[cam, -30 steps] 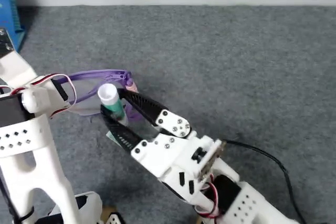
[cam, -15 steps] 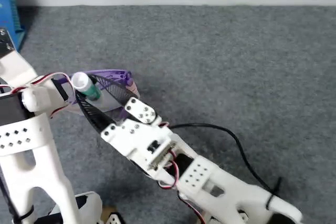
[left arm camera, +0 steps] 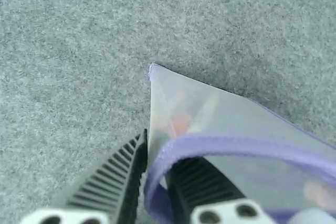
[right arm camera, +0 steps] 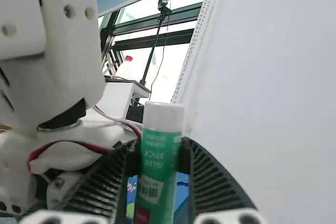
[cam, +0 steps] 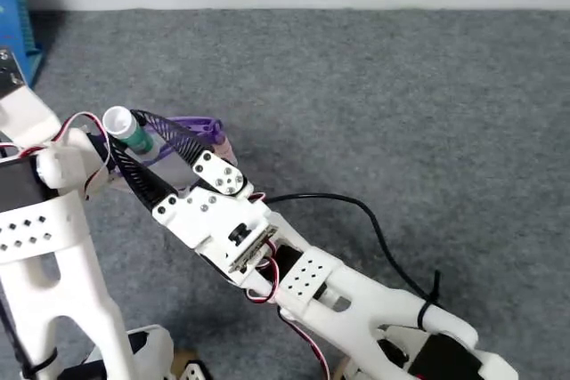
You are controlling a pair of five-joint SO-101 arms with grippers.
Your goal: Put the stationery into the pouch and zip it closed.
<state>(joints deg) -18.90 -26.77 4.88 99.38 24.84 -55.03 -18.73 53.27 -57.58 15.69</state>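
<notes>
A clear pouch (left arm camera: 220,119) with a purple zip rim (left arm camera: 247,148) lies on the grey mat, and several coloured items show faintly through it. My left gripper (left arm camera: 157,153) is shut on that rim near one corner. In the high view the pouch (cam: 191,131) lies partly under the right arm. My right gripper (cam: 125,140) is shut on a green glue stick (cam: 127,131) with a white cap, held above the pouch's left end, close to the left arm (cam: 44,211). In the right wrist view the glue stick (right arm camera: 157,171) stands upright between the black fingers (right arm camera: 210,182).
A blue box (cam: 13,33) stands at the far left edge. Grey mat (cam: 401,104) stretches bare to the right and back, ending at a white wall. The right arm's black cable (cam: 374,229) loops over the mat.
The right gripper has carried the glue stick leftward and slightly back, from over the pouch's middle to its left end beside the left arm. The left arm has kept still.
</notes>
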